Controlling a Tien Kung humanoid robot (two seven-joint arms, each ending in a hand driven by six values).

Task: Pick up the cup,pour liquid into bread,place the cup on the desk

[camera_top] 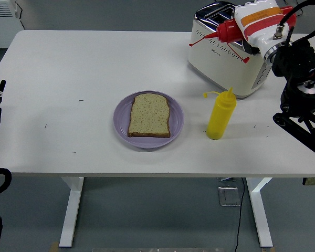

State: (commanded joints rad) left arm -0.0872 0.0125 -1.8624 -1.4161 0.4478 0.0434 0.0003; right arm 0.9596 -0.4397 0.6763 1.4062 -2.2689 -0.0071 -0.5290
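Red squeeze bottle [232,30], tipped nozzle-left over the toaster [228,50] at the table's [84,68] far right corner, sits clamped in the right hand [257,26]; carrying underway, pouring needs travel toward the bread [149,115] mid-table.

Single head view, mounted high on robot's side, faces forward and down over white table [94,63]; near edge at 6 o'clock, toaster [226,52] toward 1 o'clock.
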